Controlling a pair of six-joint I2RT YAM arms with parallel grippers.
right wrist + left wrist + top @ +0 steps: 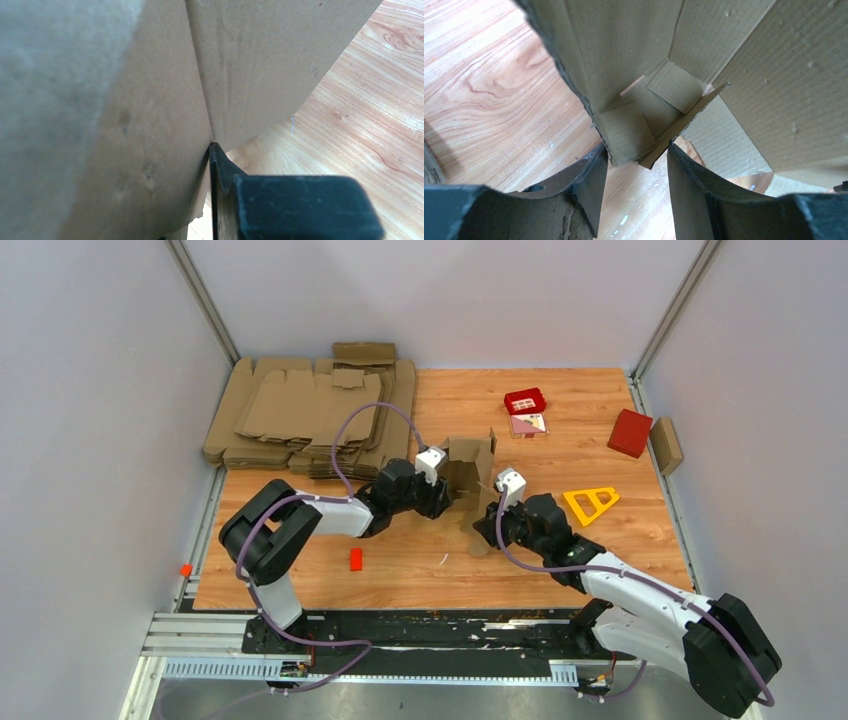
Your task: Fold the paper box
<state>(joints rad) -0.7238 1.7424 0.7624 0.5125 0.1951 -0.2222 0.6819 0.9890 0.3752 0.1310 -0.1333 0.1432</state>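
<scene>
The wooden table (420,570) fills the floor of the cell. A big pile of flat cardboard blanks (300,410) spreads over its far left corner. The two arms reach in from the near edge and meet at the middle of the table, where the paper box (468,472) stands half formed between them, its walls up, its top open and one flap hanging towards the near edge.

The left gripper (447,495) comes at the box from the left. In the left wrist view its jaws stand roughly half apart, one on each side of a lower corner of the box (634,130), where two walls and an inner flap meet. I cannot tell whether the pads press on the cardboard.

The right gripper (487,525) is at the box's near right side, by the hanging flap. Its jaws are drawn close on a panel of the box (165,100). Only one dark finger (220,170) shows, its tip at a crease. The other is hidden behind the cardboard, which blurs and fills most of that view.

Towards the far right corner lie an open red box (525,400) and a closed red box (630,432). A brown block (666,445) sits at the right edge. A yellow triangle (591,503) lies right of the arms, and a small red piece (356,558) lies near the near edge on the left.
</scene>
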